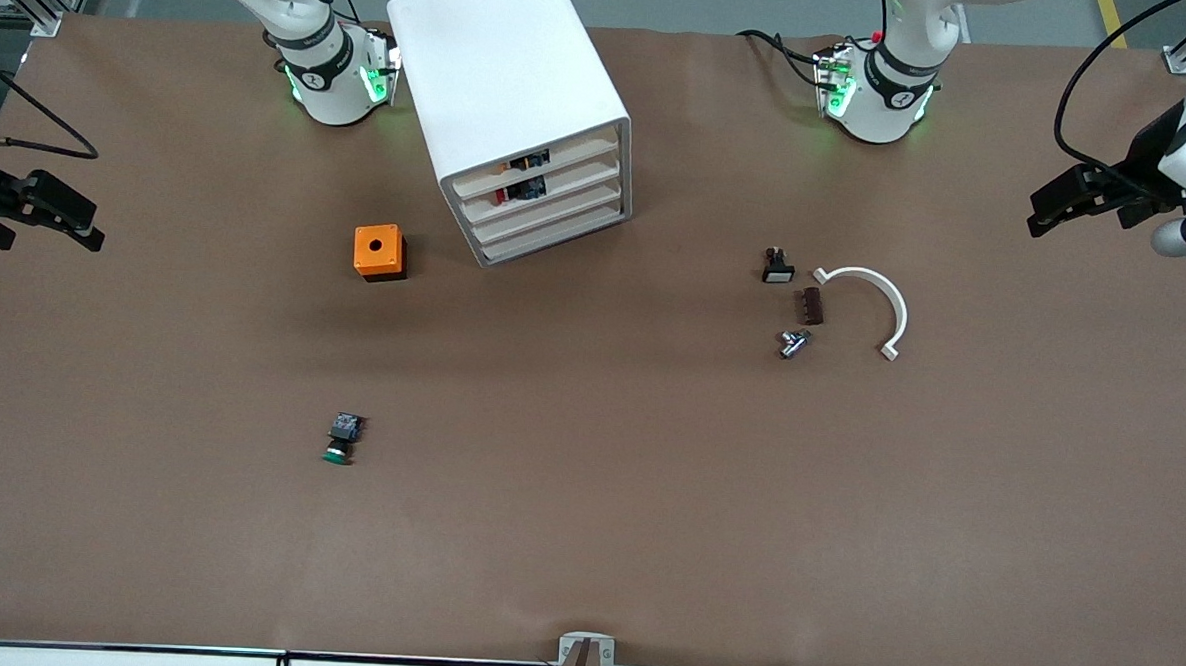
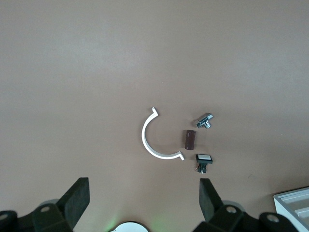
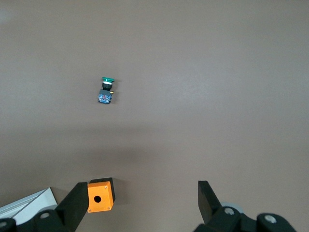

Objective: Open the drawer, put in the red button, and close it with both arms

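- The cabinet (image 1: 523,110) is sitting with all drawers shut; the drawer (image 1: 549,184), second from top, is showing the red button (image 1: 502,196) inside, so the task is looking finished.
- The left end effector (image 1: 1084,199) is hanging apart, well away from the cabinet.
- The right end effector (image 1: 43,214) is waiting likewise, fingers spread.
- Next move, probably: just retreating.

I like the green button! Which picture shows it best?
The right wrist view: the green button lies whole on bare table, cap and body clear. The front view shows it smaller, nearer the camera than the orange box. The left wrist view misses it.
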Tool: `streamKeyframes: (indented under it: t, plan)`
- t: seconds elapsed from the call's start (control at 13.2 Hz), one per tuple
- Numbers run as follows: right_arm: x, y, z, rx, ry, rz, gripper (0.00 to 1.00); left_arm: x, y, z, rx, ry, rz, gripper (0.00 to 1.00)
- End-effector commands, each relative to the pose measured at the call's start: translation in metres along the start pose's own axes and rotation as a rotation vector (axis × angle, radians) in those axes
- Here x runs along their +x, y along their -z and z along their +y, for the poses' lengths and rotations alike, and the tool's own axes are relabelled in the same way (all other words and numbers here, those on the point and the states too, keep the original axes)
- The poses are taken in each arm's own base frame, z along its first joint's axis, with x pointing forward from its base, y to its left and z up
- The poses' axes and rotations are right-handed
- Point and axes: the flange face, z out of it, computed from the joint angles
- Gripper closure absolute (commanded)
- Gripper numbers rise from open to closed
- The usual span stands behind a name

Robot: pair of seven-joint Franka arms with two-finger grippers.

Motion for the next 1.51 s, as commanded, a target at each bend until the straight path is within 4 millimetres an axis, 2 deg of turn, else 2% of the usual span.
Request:
streamKeyframes:
  t: [0.0,0.15,0.3,0.38,0.6,0.91,1.43]
  plan:
    - [-0.005,0.008,0.0,0.0,-0.006,0.006,0.0,0.003,0.001,0.004,-0.004,-0.022,0.012,0.0]
    - [-0.005,0.008,0.0,0.0,-0.008,0.008,0.0,0.007,-0.003,0.008,-0.004,-0.029,0.004,0.0]
    - [-0.004,0.008,0.0,0.0,-0.006,0.009,0.0,0.015,-0.02,0.02,0.002,-0.05,-0.027,0.0]
    - [-0.005,0.008,0.0,0.0,-0.006,0.008,0.0,0.016,-0.022,0.02,0.005,-0.049,-0.03,0.0]
    - [-0.004,0.008,0.002,-0.001,-0.009,0.011,0.0,0.019,-0.007,0.016,-0.003,-0.039,0.001,0.0]
    - [-0.005,0.007,0.003,-0.001,-0.009,0.009,0.0,0.024,-0.009,0.012,-0.005,-0.032,-0.001,0.0]
    - [-0.006,0.009,0.005,-0.001,-0.012,0.014,0.0,0.019,-0.003,0.005,-0.001,-0.021,-0.017,0.0]
